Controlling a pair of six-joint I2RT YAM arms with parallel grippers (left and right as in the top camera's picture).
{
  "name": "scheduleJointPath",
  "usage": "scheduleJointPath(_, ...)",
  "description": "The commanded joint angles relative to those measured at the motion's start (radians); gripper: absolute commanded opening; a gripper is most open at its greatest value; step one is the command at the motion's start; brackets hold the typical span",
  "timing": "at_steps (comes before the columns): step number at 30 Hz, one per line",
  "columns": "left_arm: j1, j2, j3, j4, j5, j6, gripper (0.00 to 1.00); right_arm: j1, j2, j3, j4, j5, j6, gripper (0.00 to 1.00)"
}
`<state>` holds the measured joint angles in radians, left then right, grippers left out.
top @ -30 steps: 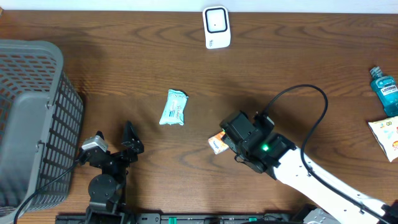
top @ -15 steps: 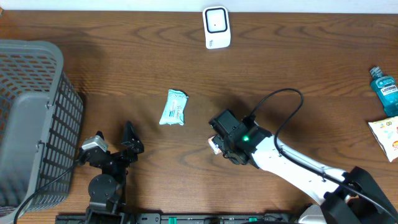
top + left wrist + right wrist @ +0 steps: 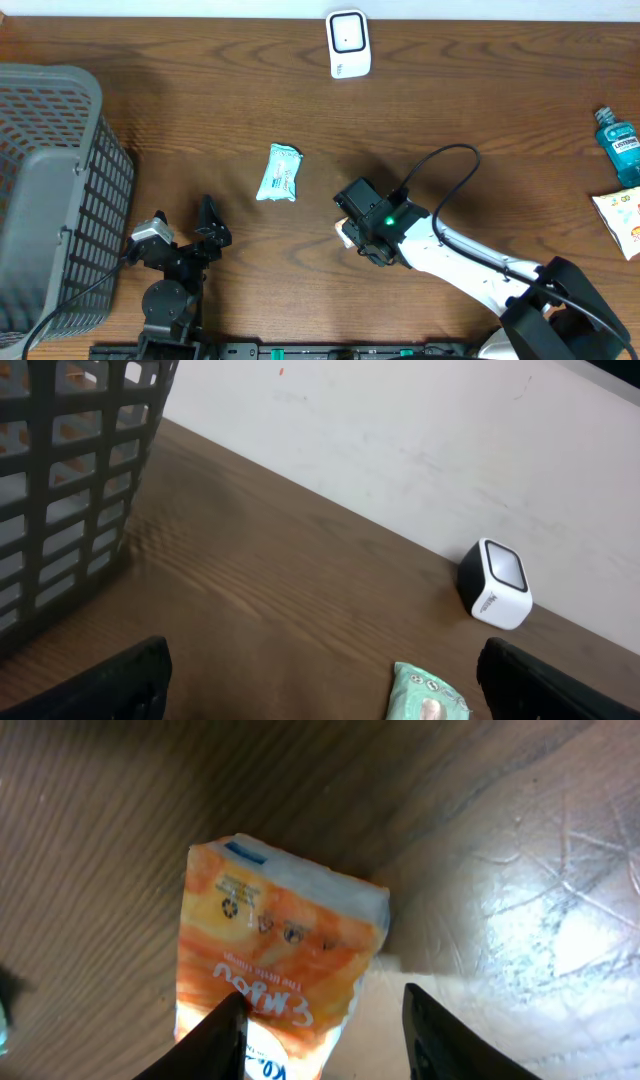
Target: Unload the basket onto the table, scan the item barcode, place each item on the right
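The orange-and-white packet [image 3: 275,950] lies flat on the wooden table [image 3: 480,100], right of centre towards the near edge. In the overhead view only a pale sliver of it shows beside the right gripper [image 3: 352,225]. In the right wrist view its long axis runs away from the camera, leaning slightly. Its white crimped end points away and its printed face is up. Its near end sits partly between the gripper's fingers [image 3: 225,1035], which stand partly apart, the one on the picture's left over it. The finger on the picture's right is clear of the wrapper by a narrow gap, so nothing is clamped. A teal wipes pack [image 3: 279,173] lies near, to the left and farther back. The white scanner [image 3: 348,43] stands at the far edge, well apart. The left gripper [image 3: 182,228] is held above the table with its jaws spread wide and empty, just beside a grey basket [image 3: 50,200]. A blue bottle [image 3: 618,145] and a snack bag [image 3: 625,220] sit at the right edge. The dark wood is grained and glossy, and a white wall [image 3: 400,440] stands behind it.
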<state>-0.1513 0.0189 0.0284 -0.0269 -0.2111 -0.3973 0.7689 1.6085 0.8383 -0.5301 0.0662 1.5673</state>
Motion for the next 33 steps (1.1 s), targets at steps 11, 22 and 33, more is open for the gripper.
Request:
scheduleJointPath(11, 0.004, -0.001, -0.020, -0.033, -0.006, -0.008, 0.98, 0.010, 0.055, -0.063, 0.066, 0.025, 0.010, 0.01)
scheduleJointPath(22, 0.004, -0.001, -0.020, -0.033, -0.006, -0.008, 0.98, -0.025, 0.010, -0.061, 0.090, -0.011, -0.250, 0.01)
scheduleJointPath(33, 0.004, -0.001, -0.020, -0.033, -0.006, -0.008, 0.98, -0.247, -0.147, -0.061, 0.492, -0.739, -1.062, 0.01)
